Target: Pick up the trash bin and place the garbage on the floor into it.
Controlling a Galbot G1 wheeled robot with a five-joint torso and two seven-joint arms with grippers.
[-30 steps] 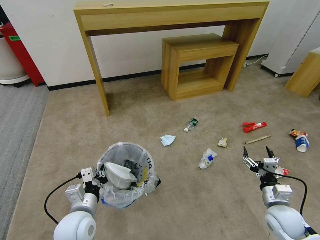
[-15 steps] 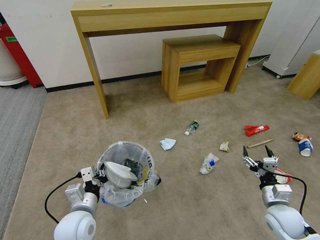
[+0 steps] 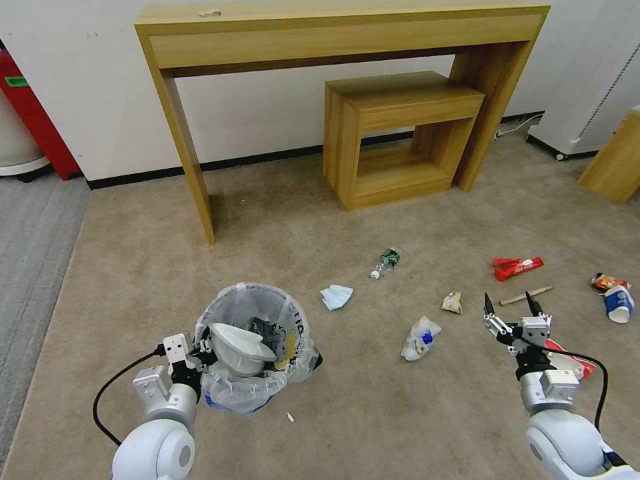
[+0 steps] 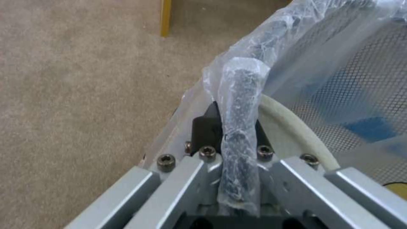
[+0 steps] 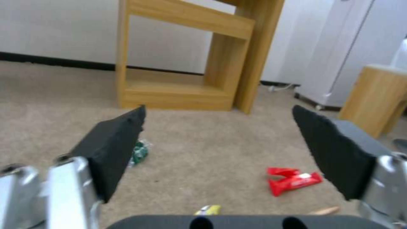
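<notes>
Head view: trash bin (image 3: 250, 347) hangs near the robot's left side, its rim pinched in the left gripper (image 3: 200, 352); a thin-rim grip could slip. Left wrist view: jaws clamp the bagged rim (image 4: 239, 133). Right wrist view: right gripper (image 5: 218, 149) gapes wide, held level above the floor (image 5: 203, 140), facing a red packet (image 5: 294, 183).

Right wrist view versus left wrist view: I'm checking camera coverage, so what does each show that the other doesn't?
Right wrist only: the open right gripper, the red packet, the green-label bottle, the small wooden shelf. Left wrist only: the left gripper shut on the bagged rim of the trash bin, its mesh wall showing through the liner. Both: the beige floor.
</notes>
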